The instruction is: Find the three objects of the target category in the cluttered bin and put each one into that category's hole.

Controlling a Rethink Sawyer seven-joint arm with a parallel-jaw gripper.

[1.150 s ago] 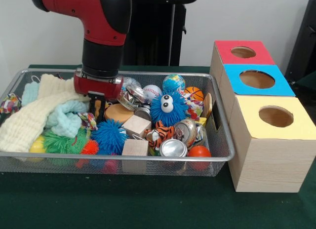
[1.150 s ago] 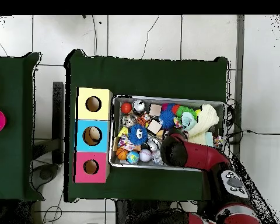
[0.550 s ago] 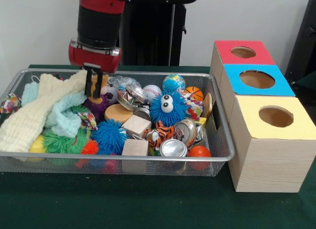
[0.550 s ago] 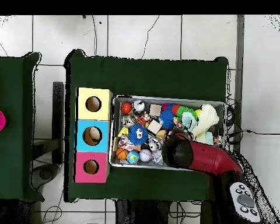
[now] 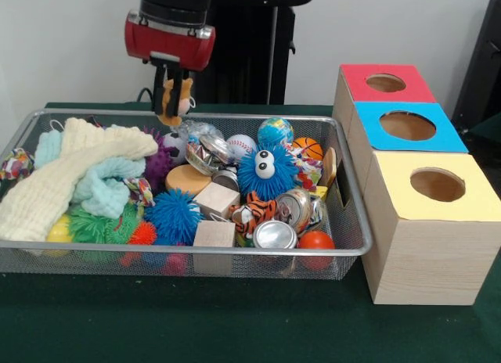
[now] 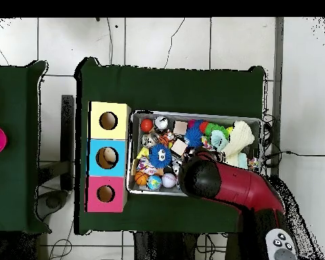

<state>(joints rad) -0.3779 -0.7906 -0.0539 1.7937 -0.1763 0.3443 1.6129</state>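
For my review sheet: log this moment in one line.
gripper: shut on tan-orange toy, raised over bin far edge | tiger toy: in bin | red-topped box hole: nothing at it

Fuzzy blue ball with googly eyes sitting mid-clutter, wooden cube lying just in front-left. Crushed silver can resting beside orange ball. Cream knit cloth draping over left side. Blue-topped box standing between neighbours, yellow-topped box sitting nearest camera. Green table cover lying beneath.

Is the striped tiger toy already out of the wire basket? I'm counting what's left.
No, the orange black-striped tiger toy lies inside the silver wire-mesh basket, beside a crushed can.
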